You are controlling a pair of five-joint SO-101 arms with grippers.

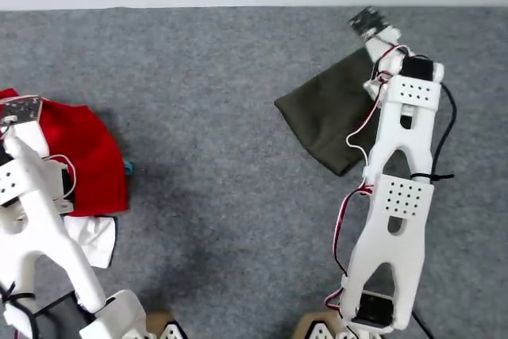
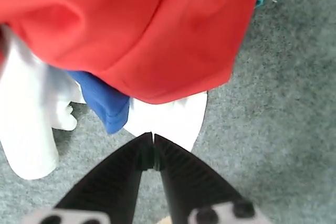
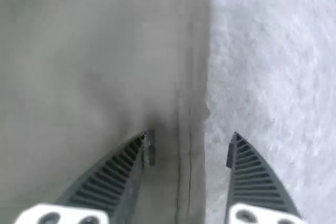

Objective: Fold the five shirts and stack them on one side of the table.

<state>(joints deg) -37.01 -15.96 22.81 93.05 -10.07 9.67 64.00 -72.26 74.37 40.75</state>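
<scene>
My left hand [image 2: 153,137] is pinched together, empty, beside the red shirt [image 2: 131,30] topping the pile at the counter's [image 1: 222,101] left side. Farther off, my right hand [image 3: 189,141] is spread apart astride the olive shirt's [image 3: 79,66] hem, likely to grab it.

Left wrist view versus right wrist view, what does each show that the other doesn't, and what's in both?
Left wrist view: a red shirt over a blue shirt and a white shirt, with the left pincer shut near the white one's edge. Right wrist view: an olive shirt, its hem inside the open right pincer. Both: the grey table.
</scene>
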